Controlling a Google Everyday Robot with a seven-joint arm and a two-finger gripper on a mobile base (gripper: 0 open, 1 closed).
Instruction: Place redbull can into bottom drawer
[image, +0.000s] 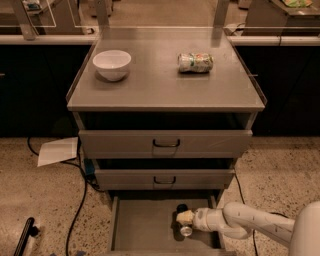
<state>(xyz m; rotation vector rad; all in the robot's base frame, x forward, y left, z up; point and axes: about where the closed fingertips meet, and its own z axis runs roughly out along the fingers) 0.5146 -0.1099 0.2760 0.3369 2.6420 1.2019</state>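
The three-drawer cabinet stands in the middle, and its bottom drawer (145, 225) is pulled open, showing a flat grey inside. My gripper (183, 219) reaches in from the right and sits low inside the drawer, near its right side. A small round silver end (186, 230) of the redbull can shows right at the gripper's tip, just above or on the drawer floor. The can's dark other end shows on the far side of the gripper's fingers.
On the cabinet top are a white bowl (112, 64) and a green and white can (195, 62) lying on its side. The two upper drawers (165, 143) are partly pulled out. A cable (80, 200) and a sheet of paper (57, 151) lie on the floor at left.
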